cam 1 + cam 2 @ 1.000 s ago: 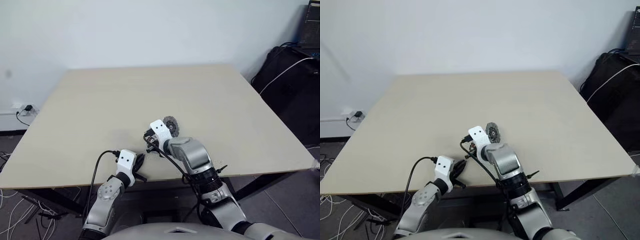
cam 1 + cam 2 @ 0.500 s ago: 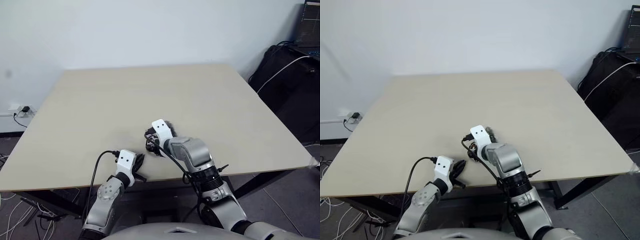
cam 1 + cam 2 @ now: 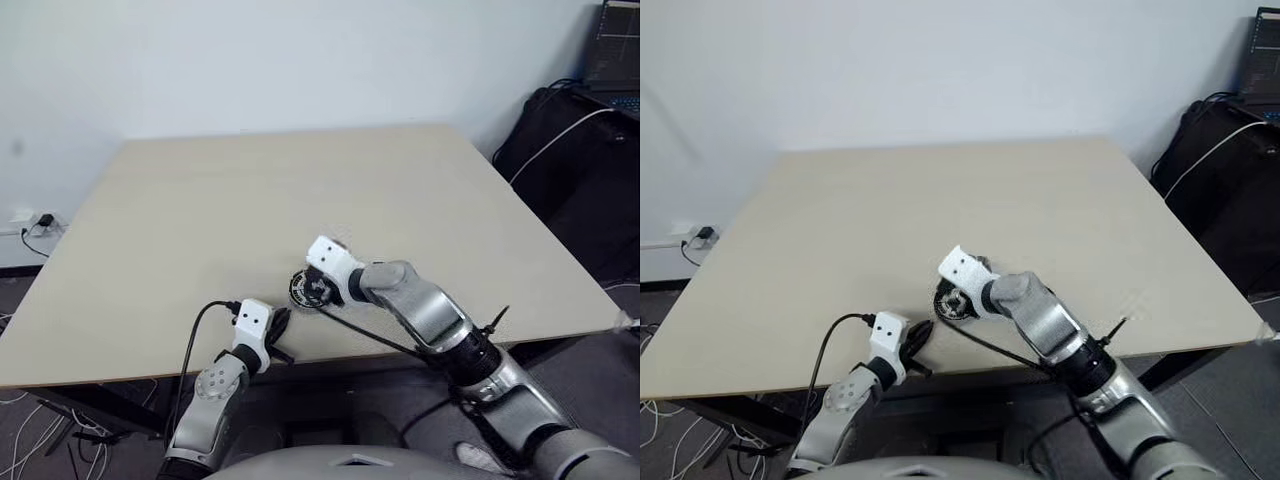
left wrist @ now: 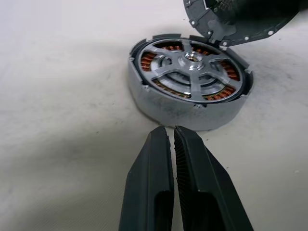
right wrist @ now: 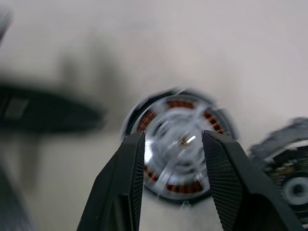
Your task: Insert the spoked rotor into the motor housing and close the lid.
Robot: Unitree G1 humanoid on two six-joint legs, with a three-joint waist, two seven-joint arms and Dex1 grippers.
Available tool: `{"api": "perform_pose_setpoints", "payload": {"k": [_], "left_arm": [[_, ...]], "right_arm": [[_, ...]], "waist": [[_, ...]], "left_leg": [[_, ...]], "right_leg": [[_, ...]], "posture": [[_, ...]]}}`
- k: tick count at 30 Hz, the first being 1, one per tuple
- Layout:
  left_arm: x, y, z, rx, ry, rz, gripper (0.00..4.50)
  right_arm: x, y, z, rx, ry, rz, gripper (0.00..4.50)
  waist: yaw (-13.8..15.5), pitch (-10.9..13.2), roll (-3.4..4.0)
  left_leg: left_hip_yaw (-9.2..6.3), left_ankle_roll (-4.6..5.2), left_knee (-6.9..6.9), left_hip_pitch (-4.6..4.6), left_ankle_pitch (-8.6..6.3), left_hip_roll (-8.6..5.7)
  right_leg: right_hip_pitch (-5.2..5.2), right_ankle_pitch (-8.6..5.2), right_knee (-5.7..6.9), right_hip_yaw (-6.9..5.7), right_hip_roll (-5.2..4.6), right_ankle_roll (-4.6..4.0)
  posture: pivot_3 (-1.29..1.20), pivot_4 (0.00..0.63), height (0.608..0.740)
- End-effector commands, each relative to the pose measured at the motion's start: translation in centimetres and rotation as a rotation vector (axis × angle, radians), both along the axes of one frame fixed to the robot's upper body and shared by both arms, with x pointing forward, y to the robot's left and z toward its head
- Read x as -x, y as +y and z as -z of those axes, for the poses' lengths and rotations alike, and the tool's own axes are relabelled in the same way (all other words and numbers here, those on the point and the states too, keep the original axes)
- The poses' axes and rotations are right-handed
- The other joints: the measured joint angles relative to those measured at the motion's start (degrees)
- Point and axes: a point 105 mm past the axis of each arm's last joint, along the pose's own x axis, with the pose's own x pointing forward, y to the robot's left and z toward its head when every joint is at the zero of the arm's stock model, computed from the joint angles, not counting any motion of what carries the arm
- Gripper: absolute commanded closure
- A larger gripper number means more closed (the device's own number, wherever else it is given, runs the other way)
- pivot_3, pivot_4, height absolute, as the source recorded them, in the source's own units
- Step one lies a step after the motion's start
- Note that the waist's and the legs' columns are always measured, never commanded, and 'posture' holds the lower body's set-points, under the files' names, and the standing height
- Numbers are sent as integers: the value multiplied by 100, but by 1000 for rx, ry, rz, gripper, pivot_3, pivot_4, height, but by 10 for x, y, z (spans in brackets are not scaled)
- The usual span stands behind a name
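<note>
motor housing (image 4: 190,84): round, silver-grey wall, copper-orange windings; flat on the tabletop (image 3: 250,190) near its front edge
spoked rotor (image 4: 192,65): shiny silver spokes and hub, seated inside housing
lid (image 4: 236,21): dark ribbed disc just beside housing, cut off by frame edge
left tool (image 4: 172,137): black ribbed fingers closed, empty, near housing wall
right tool (image 5: 173,139): fingers apart above rotor, holding nothing; view blurred
tabletop: pale beige, matte

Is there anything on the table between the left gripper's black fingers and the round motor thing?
No. In the left wrist view only bare table lies between the left gripper and the motor housing, which holds the spoked rotor.
</note>
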Motion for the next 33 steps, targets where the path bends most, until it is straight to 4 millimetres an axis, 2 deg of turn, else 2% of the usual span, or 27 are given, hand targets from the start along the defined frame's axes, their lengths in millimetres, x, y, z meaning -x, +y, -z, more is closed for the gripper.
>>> {"api": "perform_pose_setpoints", "payload": {"k": [1,6,9,20,33], "left_arm": [[-5,-2,-8,14,-34,5,4205],[-4,-1,-8,12,-34,1,4205],[-4,0,-8,11,-34,-2,4205],[-6,0,-9,6,-35,13,4205],[-6,-1,-9,7,-37,18,4205]], "right_arm": [[11,17,-21,9,-122,-235,2493],[32,8,-16,90,-143,-447,2493],[38,4,-16,91,-134,-471,2493],[35,-1,-9,133,-147,-440,2493],[29,-4,-3,156,-142,-415,2493]], "waist": [[2,5,-8],[44,26,-42],[94,34,-54],[238,42,-65],[252,42,-66]], "left_leg": [[0,0,0,0,0,1],[-6,1,5,0,-1,1],[-6,5,7,-3,-3,1],[-5,4,7,-6,-5,2],[-5,4,7,-5,-5,2]], "right_leg": [[2,0,0,0,0,0],[6,0,-4,-7,-2,2],[7,-1,-7,-8,-3,3],[4,-1,-7,-6,-4,3],[4,-1,-8,-6,-3,2]], "posture": [[0,0,740],[0,0,740],[0,0,740],[0,0,740],[0,0,740]]}}
